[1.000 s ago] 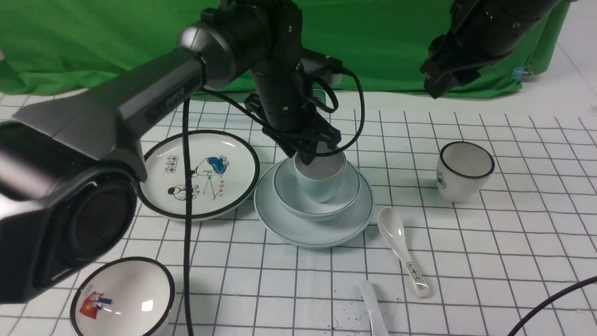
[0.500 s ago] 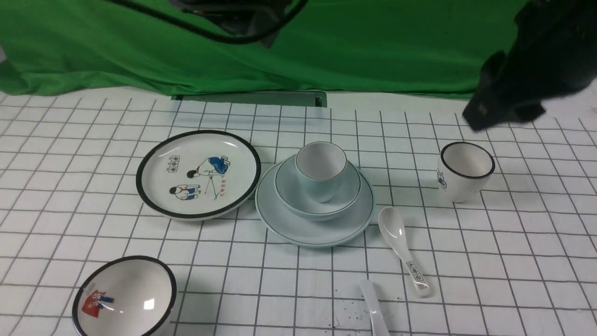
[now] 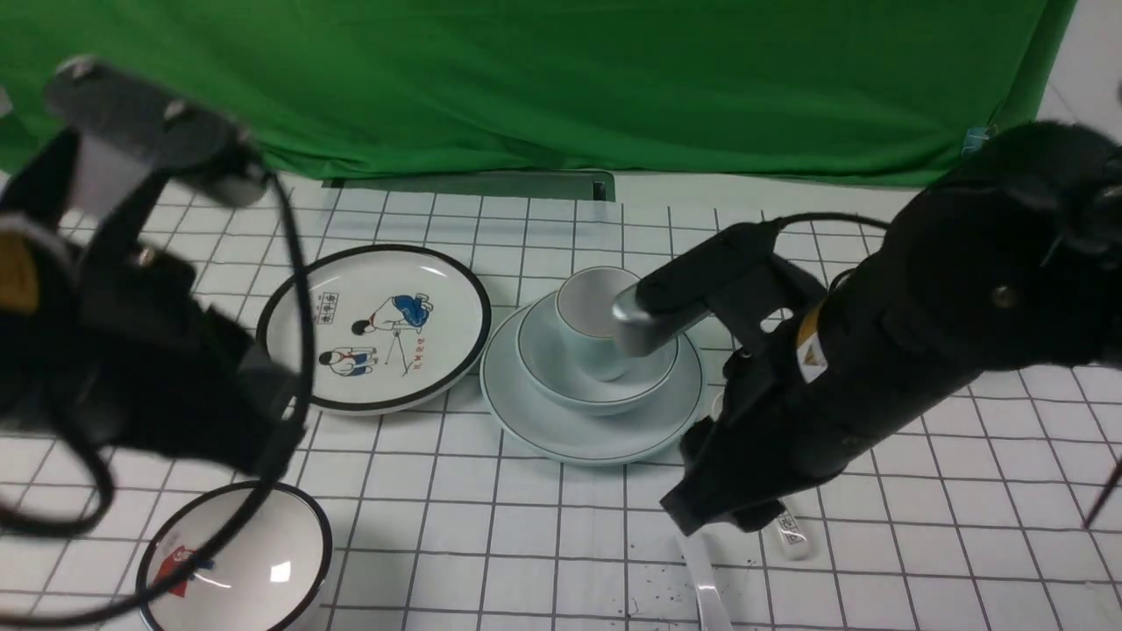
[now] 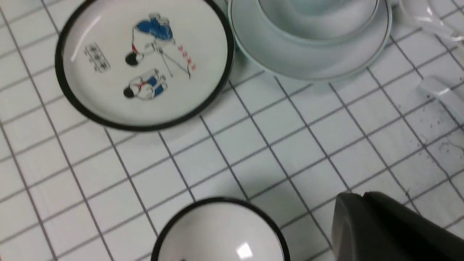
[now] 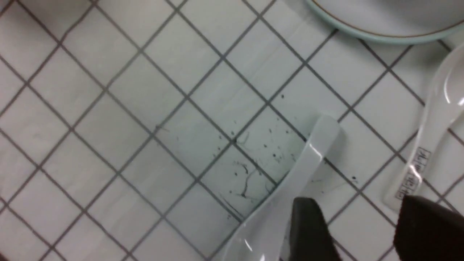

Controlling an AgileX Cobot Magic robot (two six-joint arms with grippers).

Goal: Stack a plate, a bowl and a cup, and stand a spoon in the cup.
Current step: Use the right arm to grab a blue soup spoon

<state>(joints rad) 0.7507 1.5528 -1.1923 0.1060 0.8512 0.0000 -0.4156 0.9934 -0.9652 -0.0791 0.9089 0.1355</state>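
My right gripper [image 5: 363, 207] is hovering open, empty, over the spoon [image 5: 308, 159]; bare desk [image 5: 127, 108] is lying at its nine o'clock.

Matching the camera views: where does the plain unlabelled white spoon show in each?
Front: spoon at the bottom edge, right of centre.
Left wrist: spoon handle end only, beside dark specks.
Right wrist: spoon lying across the dark specks.
Shared landmark: plate rim.

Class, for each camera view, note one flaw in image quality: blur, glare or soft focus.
Front view: the left arm and right arm are motion-blurred. Left wrist view: a bright glare patch sits in the black-rimmed bowl. Right wrist view: the right end effector is dark and out of focus; the plain spoon glints.
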